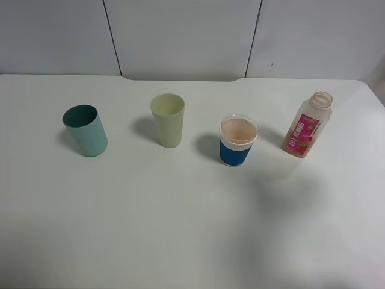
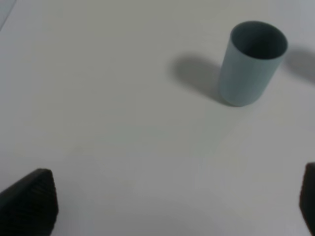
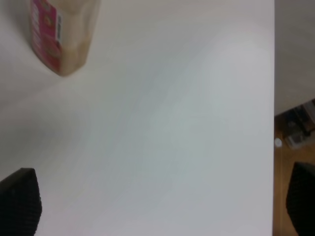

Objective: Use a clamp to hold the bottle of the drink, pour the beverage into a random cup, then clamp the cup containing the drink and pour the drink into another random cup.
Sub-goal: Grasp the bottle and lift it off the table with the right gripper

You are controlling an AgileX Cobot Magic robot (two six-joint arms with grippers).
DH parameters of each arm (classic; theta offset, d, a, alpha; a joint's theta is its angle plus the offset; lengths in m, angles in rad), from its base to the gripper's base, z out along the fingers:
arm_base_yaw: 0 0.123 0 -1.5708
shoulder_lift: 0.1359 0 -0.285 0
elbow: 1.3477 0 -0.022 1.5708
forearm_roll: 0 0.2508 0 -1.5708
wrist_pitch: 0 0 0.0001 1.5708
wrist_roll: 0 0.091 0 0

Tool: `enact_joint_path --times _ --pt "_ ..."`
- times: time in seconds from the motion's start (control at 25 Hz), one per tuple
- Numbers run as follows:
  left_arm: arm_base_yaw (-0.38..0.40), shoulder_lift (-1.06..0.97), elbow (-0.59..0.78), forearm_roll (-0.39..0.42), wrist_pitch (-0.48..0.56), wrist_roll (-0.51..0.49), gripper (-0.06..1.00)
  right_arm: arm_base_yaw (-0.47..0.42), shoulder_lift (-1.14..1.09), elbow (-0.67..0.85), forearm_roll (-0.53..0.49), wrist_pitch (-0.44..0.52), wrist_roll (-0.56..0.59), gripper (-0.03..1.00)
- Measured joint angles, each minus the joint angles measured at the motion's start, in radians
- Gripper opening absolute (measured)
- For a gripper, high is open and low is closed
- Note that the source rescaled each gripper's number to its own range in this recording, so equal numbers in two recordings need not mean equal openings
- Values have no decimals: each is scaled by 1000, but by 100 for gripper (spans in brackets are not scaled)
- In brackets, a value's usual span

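An uncapped clear bottle (image 1: pixel 309 125) with a pink label stands upright at the right of the white table; its base shows in the right wrist view (image 3: pixel 61 34). A clear cup with a blue sleeve (image 1: pixel 237 141) stands to its left and looks filled with pale pinkish drink. A pale green cup (image 1: pixel 168 119) stands mid-table. A teal cup (image 1: pixel 86 130) stands at the left and shows in the left wrist view (image 2: pixel 251 62). No arm shows in the exterior view. My left gripper (image 2: pixel 172 206) is open and empty, short of the teal cup. My right gripper (image 3: pixel 162 206) is open and empty, short of the bottle.
The white table (image 1: pixel 180 229) spreads bare in front of the row of cups. Its right edge (image 3: pixel 273 123) shows in the right wrist view, with floor and clutter beyond. A grey panelled wall (image 1: pixel 180 36) stands behind the table.
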Motion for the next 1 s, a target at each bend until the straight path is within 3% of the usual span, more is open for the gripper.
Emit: enact_joint_path --times 0.56,0.8,0.96,1.0 --pt "0 0 0 0 0 0 100 -33 142 0 -35 -66 -19 100" --pt "0 0 0 0 0 0 100 -173 145 44 -11 -262 -48 100" --pt "0 0 0 0 0 0 100 -215 145 92 4 -363 -49 100" --pt "0 0 0 0 0 0 100 -241 145 133 12 -461 -52 100"
